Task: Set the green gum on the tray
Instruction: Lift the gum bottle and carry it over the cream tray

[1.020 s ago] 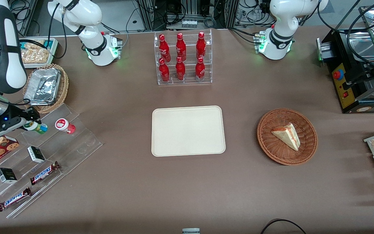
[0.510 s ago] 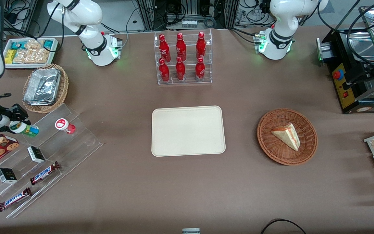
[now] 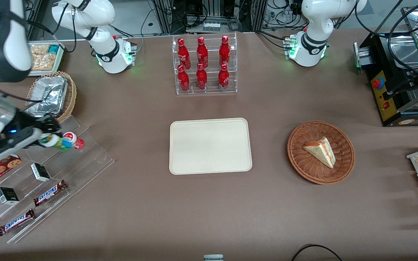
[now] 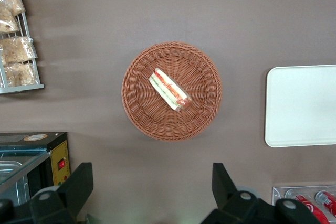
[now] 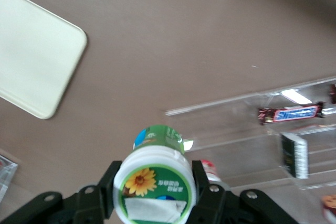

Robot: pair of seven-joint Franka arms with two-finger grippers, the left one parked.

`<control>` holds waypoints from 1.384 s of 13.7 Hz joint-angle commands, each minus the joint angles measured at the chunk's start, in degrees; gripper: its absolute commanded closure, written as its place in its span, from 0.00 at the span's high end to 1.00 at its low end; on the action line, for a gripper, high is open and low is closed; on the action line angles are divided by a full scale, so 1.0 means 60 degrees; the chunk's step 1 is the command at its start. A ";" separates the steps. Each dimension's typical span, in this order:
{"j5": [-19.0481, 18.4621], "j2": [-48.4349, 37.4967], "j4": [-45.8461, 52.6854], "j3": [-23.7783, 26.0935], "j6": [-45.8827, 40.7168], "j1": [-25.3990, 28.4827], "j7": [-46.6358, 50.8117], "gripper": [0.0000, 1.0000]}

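Green gum held above the stepped rack

The clear rack [image 3: 45, 174] lies nearest; above its upper step the gripper [image 3: 49, 139] has its jaws clamped on the green gum [image 5: 156, 179], just beside the red gum [image 3: 72, 139]. The tray [image 3: 210, 146] lies well apart, mid-counter [image 3: 209, 210].

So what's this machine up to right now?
The right arm's gripper is shut on the green gum, holding it in the air above the clear rack, right by the red gum bottle. The cream tray in the middle of the table has nothing on it yet.
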 commanded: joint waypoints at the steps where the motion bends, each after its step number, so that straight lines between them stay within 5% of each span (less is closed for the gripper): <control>1: 0.0124 0.0120 0.0388 -0.0103 -0.0389 0.1043 0.1710 0.00; 6: -0.0417 0.0587 0.0388 -0.0118 -0.0083 0.3695 0.6136 0.00; 15: -0.0447 0.3237 0.0548 -0.0118 0.3196 0.6232 1.0680 0.00; 19: -0.1206 0.4571 0.1105 -0.0132 0.3828 0.7081 1.2173 0.00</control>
